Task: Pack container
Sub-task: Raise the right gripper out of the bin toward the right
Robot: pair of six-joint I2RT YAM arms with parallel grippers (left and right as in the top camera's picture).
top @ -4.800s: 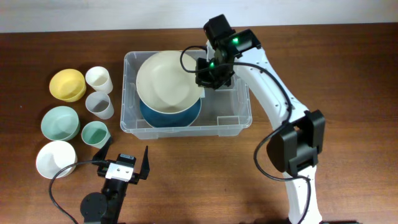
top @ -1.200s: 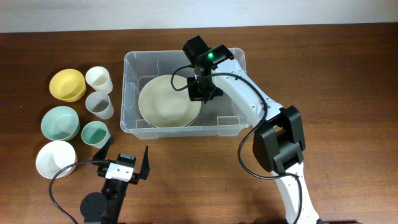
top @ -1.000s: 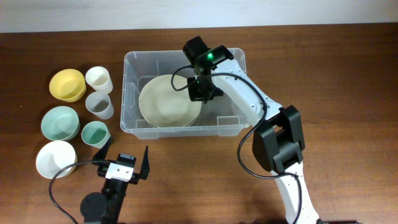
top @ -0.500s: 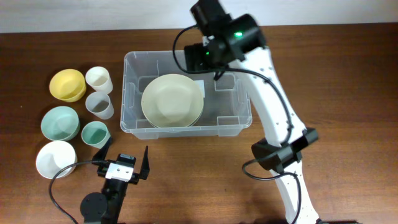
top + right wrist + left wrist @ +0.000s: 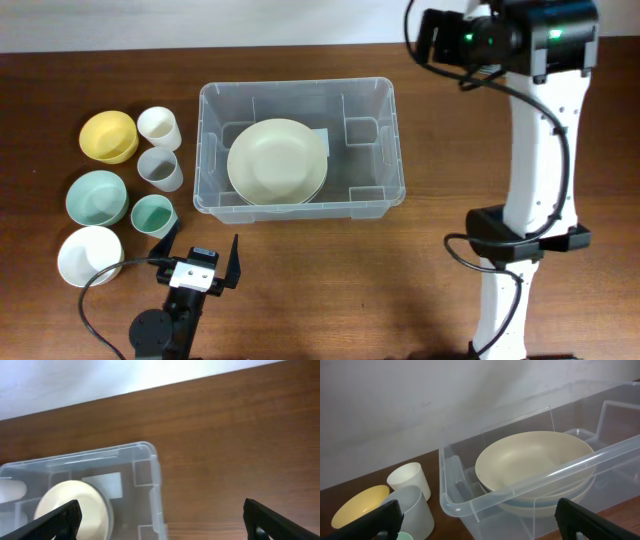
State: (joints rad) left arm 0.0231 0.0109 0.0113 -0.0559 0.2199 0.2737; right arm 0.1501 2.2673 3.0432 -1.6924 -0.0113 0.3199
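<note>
The container (image 5: 365, 160) is a clear plastic bin at the table's middle. A cream bowl (image 5: 277, 160) lies in its left half, nested on a second bowl (image 5: 555, 506). My right gripper (image 5: 428, 38) hangs high, off the container's far right corner; in the right wrist view it (image 5: 162, 527) is open and holds nothing, with the container (image 5: 150, 467) far below. My left gripper (image 5: 200, 246) rests low near the front edge, open and empty. The left wrist view shows it (image 5: 482, 525) facing the container's near wall (image 5: 520, 491).
Left of the container stand a yellow bowl (image 5: 108, 135), a white cup (image 5: 159, 127), a translucent cup (image 5: 160, 168), a green bowl (image 5: 98, 198), a green cup (image 5: 153, 214) and a white bowl (image 5: 90, 256). Bare wood lies right of the container.
My right gripper opened and let go of the cream bowl, then rose out of the container and swung right. The bowl stays in the container. The left arm has not moved.
</note>
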